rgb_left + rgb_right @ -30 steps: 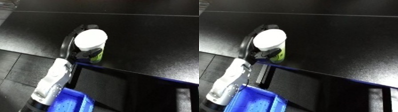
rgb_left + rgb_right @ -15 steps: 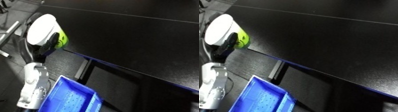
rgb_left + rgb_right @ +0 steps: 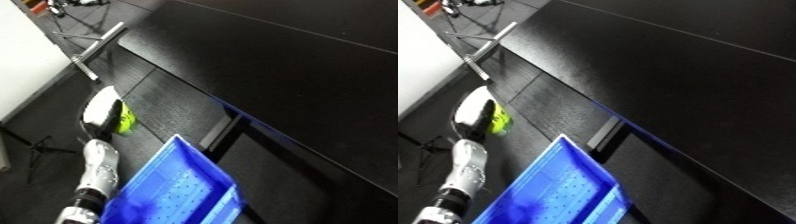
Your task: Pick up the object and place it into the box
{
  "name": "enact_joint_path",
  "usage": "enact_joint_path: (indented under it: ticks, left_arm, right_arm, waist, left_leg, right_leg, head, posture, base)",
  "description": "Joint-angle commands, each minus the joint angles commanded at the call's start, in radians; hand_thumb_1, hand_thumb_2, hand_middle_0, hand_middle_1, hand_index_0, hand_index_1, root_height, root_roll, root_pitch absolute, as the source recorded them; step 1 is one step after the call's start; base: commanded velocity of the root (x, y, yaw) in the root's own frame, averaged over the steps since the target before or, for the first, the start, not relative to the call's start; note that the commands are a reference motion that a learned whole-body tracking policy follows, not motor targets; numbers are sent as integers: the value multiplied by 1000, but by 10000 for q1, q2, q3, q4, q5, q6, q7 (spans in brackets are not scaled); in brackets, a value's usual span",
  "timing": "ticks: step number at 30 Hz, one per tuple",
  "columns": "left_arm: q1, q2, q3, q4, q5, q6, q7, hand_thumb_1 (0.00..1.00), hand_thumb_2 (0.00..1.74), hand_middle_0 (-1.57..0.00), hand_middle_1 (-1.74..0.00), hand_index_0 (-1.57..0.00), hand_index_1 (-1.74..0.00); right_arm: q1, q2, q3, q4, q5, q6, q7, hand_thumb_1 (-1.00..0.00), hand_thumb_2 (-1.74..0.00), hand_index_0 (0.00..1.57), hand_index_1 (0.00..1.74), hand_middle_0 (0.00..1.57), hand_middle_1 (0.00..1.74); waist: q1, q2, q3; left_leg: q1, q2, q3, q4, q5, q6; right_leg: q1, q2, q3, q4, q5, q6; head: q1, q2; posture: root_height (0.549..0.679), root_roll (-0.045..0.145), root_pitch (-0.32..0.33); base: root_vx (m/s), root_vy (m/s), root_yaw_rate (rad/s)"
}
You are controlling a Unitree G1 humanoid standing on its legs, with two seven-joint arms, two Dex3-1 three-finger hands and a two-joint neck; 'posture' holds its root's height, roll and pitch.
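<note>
My left hand (image 3: pixel 94 131) is shut on a white and lime-green cup (image 3: pixel 108 111), which I hold up off the table, to the left of and above the blue bin (image 3: pixel 173 187). The hand's black fingers wrap round the cup's side; the white forearm (image 3: pixel 96 170) rises from the lower left. The bin stands below the black table's (image 3: pixel 293 65) edge, with a dotted floor and nothing visible in it. My right hand shows in neither view.
A metal stand (image 3: pixel 89 47) with thin legs stands on the dark floor at the upper left, beside a white wall (image 3: pixel 27 65). The table's blue-lit edge (image 3: pixel 233 111) and a table leg (image 3: pixel 220 131) run right next to the bin.
The camera has swung strongly left. My left hand has carried the cup away from the table top and out over the floor to the left of the bin.
</note>
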Motion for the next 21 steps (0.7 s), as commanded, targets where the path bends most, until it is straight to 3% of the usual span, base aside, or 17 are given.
enact_joint_path:
  ticks: [8, 14, 21]
  left_arm:
    - [-293, 414, 273, 2565, -648, 432, -1237, 700, 1218, -1099, -1218, -1099, -1218]
    - [-667, 795, 184, 3580, -1191, 1300, -2076, 400, 696, -628, -696, -628, -696]
    - [-1148, 1150, -124, 4341, -1070, 1887, -2710, 50, 87, -79, -87, -79, -87]
  right_arm:
    - [-126, -4, 173, 178, 188, -300, 375, 0, 0, 0, 0, 0, 0]
    - [-106, -14, 217, 309, 123, -476, 580, 0, 0, 0, 0, 0, 0]
    - [-116, -83, 298, 345, 198, -556, 854, 0, 0, 0, 0, 0, 0]
  waist:
    - [-92, -579, 190]
    - [-131, -906, 324]
    - [-209, -1091, 384]
  left_leg:
    - [-185, 261, -167, -380, 288, -24]
    - [-190, 431, -208, -674, 413, -68]
    - [-148, 461, -191, -876, 443, -78]
  right_leg:
    - [-63, 451, 22, -228, 34, -132]
    - [-42, 608, 2, -402, 43, -168]
    - [49, 645, -20, -663, 92, -200]
  head:
    - [-543, -92]
    - [-427, 60]
    - [-141, -99]
  posture:
    - [616, 46, -73]
    - [618, 39, -62]
    - [620, 37, -56]
  base:
    - [-26, -3, 15]
    - [-19, 14, 28]
    - [-4, 6, 14]
